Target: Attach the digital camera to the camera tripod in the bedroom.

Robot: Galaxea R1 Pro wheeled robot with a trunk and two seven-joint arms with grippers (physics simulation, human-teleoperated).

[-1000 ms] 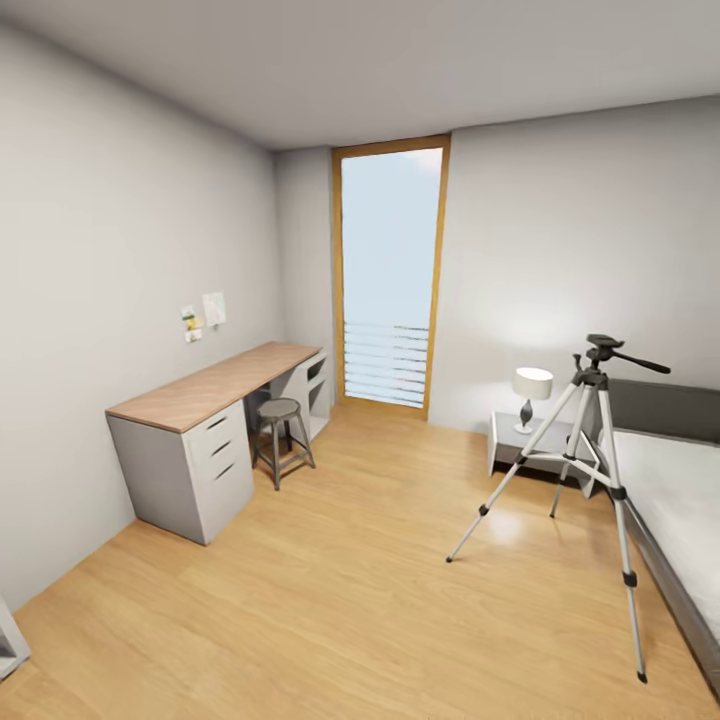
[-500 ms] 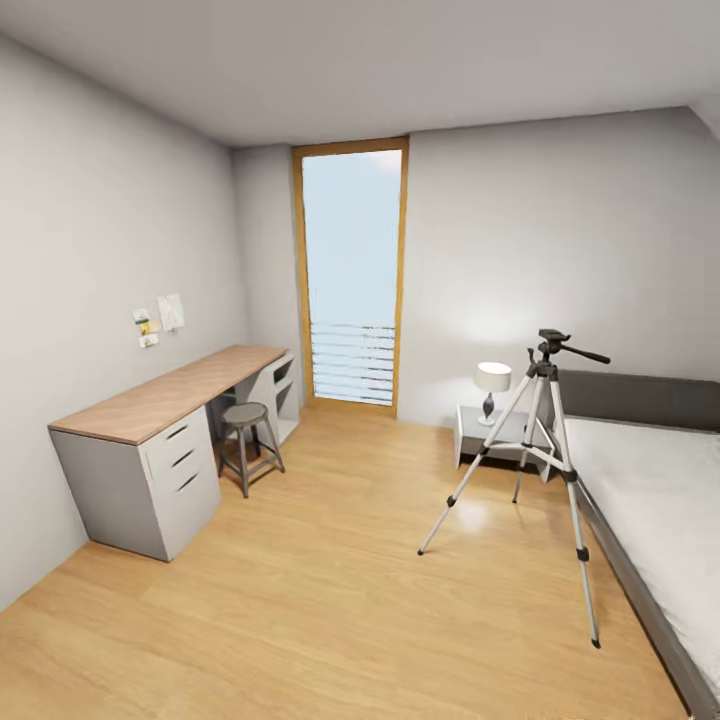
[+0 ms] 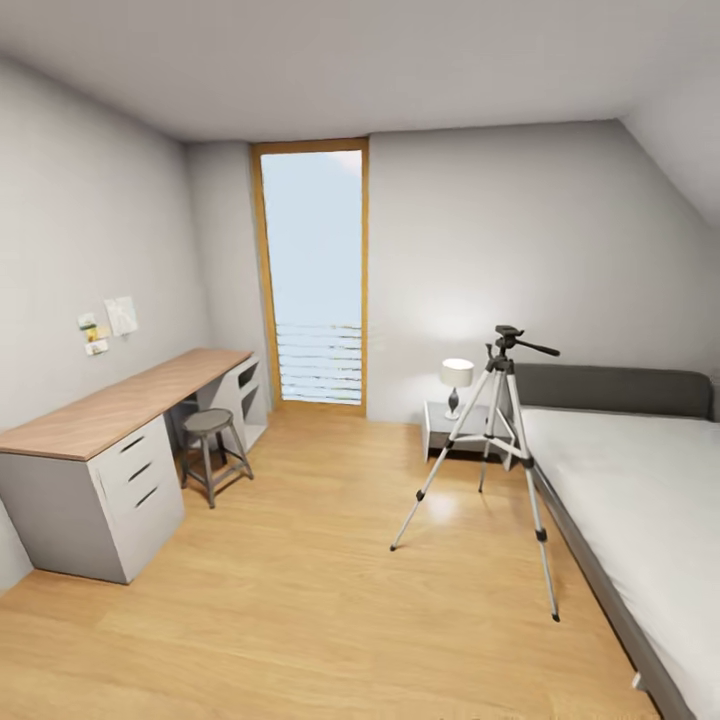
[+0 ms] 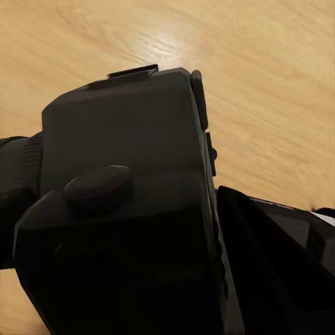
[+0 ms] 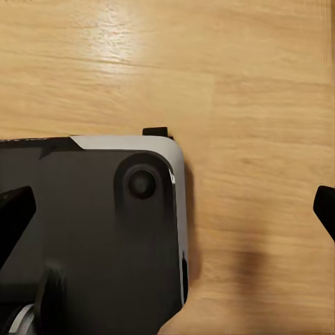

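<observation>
Jaws first, left side: closed on the digital camera (image 4: 125, 174) in the left gripper (image 4: 174, 293), with one dark finger (image 4: 279, 272) pressed flat along the camera's side and the black body crowding right up to the lens, wood floor (image 4: 265, 84) behind it. Jaws on the right: spread wide in the right gripper (image 5: 167, 209), nothing between the fingertips at the two edges of the wrist view, only a dark panel (image 5: 91, 230) with a pale rim, impossible to identify, and floor planks beyond. Across the bedroom (image 3: 500, 240), everything placed from the camera tripod (image 3: 500, 440): far to its left a wood-topped desk (image 3: 110, 410) with grey drawers along the wall, paper notes (image 3: 110, 320) pinned above; nearer to its left a round stool (image 3: 210, 425) tucked by the desk; left and well behind, a tall wood-framed window (image 3: 312, 275); just behind and slightly left, a white-shaded lamp (image 3: 457, 375) on a low nightstand (image 3: 437, 430); immediately right, a grey bed (image 3: 640, 490) with white mattress, one tripod leg close to its frame. Tripod itself upright, legs splayed, bare pan head, handle pointing toward the bed. Against the earlier pictures: whole head view swung rightward, so desk and window drawn further left, more mattress and a sloped ceiling (image 3: 680, 130) now included; tripod unmoved beside bed and nightstand.
</observation>
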